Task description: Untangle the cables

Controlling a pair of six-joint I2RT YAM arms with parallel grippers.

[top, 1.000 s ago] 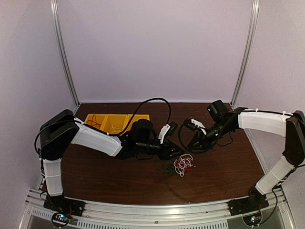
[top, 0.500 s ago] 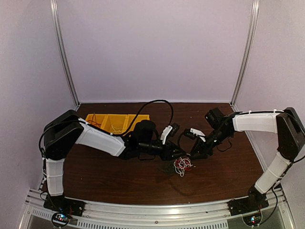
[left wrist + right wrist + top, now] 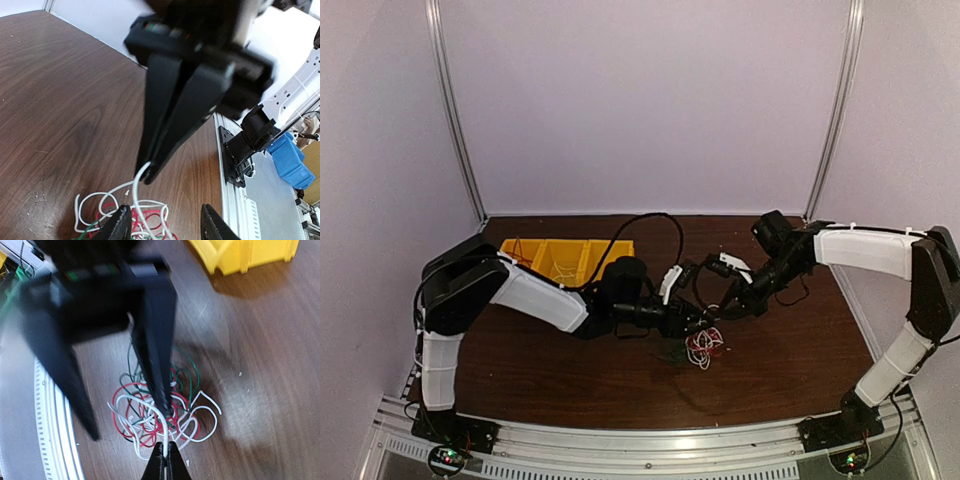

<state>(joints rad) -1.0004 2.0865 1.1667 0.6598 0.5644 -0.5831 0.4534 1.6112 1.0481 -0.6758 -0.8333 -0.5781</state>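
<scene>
1. Your right gripper (image 3: 164,463) is pinched shut on one white wire (image 3: 164,437) rising from the cables (image 3: 703,345), heaped on the table (image 3: 520,370) between the arms.
2. Your left gripper (image 3: 164,216) hangs over the heap, jaws apart and holding nothing.
3. Draw the white wire up slowly, and pin the rest with the left.
4. Both arms reach low and inward, wrists nearly meeting.

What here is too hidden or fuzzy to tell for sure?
Top view: the cables are too small and tangled to count.
Left wrist view: the bottom edge cuts off most of the cables.
Right wrist view: the left gripper is blurred, and the top edge cuts off the yellow bin.
</scene>
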